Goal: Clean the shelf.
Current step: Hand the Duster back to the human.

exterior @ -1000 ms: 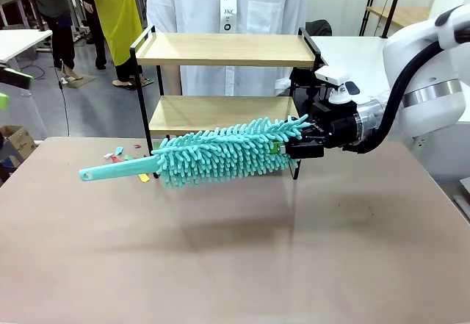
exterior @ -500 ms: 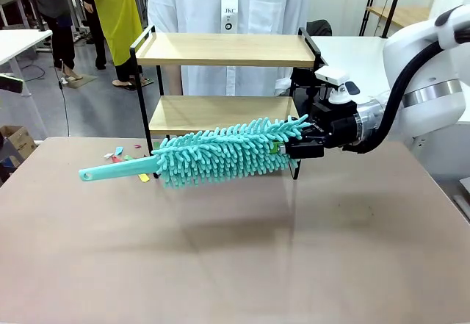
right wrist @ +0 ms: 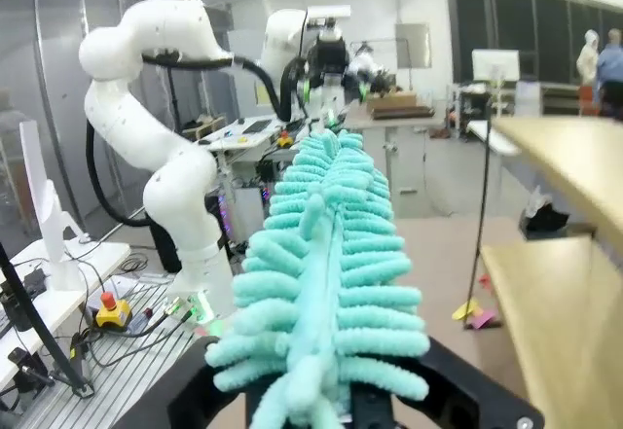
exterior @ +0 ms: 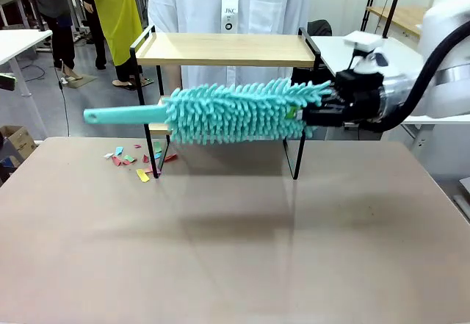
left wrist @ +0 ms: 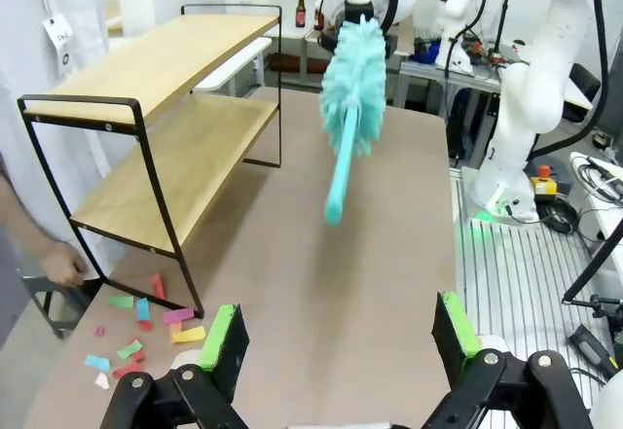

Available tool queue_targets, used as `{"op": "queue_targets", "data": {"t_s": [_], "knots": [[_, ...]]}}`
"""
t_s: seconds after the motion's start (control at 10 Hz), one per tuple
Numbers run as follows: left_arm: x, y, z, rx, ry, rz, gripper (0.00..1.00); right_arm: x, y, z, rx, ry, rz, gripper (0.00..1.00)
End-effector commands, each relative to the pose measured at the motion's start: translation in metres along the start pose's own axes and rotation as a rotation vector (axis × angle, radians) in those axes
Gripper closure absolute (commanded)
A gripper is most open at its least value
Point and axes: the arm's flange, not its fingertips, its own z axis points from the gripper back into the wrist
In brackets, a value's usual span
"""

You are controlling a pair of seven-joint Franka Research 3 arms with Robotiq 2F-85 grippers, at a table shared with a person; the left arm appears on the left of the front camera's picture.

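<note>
Behind the brown table [exterior: 235,250], bare-boarded shelf [exterior: 224,48] stands; right gripper [exterior: 312,112] clamps the teal duster [exterior: 235,111], left gripper [left wrist: 336,337] spread wide.

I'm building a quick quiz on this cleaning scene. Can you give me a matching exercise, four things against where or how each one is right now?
Things:
1. duster
2. paper scraps
3. left claw
4. shelf

States:
A. open, holding nothing
B. on the tabletop by the rack's left leg
C. held off the table, fluffy end in the right claw
D. standing at the table's far edge, top board bare

Pairs: 1-C, 2-B, 3-A, 4-D
</note>
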Motion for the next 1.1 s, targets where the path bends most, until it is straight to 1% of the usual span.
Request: {"op": "queue_targets", "data": {"t_s": [0.0, 0.1, 0.3, 0.5, 0.6, 0.9, 1.0], "knots": [[0.002, 0.001, -0.001, -0.001, -0.030, -0.025, 0.00, 0.028, 0.018, 0.010, -0.090, -0.112, 0.023, 0.84], [0.002, 0.001, -0.001, -0.001, -0.030, -0.025, 0.00, 0.045, 0.027, 0.025, -0.192, -0.155, 0.050, 0.84], [0.002, 0.001, -0.001, -0.001, -0.030, -0.025, 0.00, 0.064, 0.043, 0.054, -0.376, -0.226, 0.106, 0.84], [0.002, 0.001, -0.001, -0.001, -0.030, -0.025, 0.00, 0.075, 0.061, 0.092, -0.593, -0.309, 0.155, 0.84], [0.002, 0.001, -0.001, -0.001, -0.030, -0.025, 0.00, 0.075, 0.070, 0.110, -0.680, -0.339, 0.158, 0.84], [0.002, 0.001, -0.001, -0.001, -0.030, -0.025, 0.00, 0.065, 0.093, 0.160, -0.993, -0.339, 0.154, 0.84], [0.002, 0.001, -0.001, -0.001, -0.030, -0.025, 0.00, 0.059, 0.098, 0.173, -1.052, -0.342, 0.144, 0.84]]}}
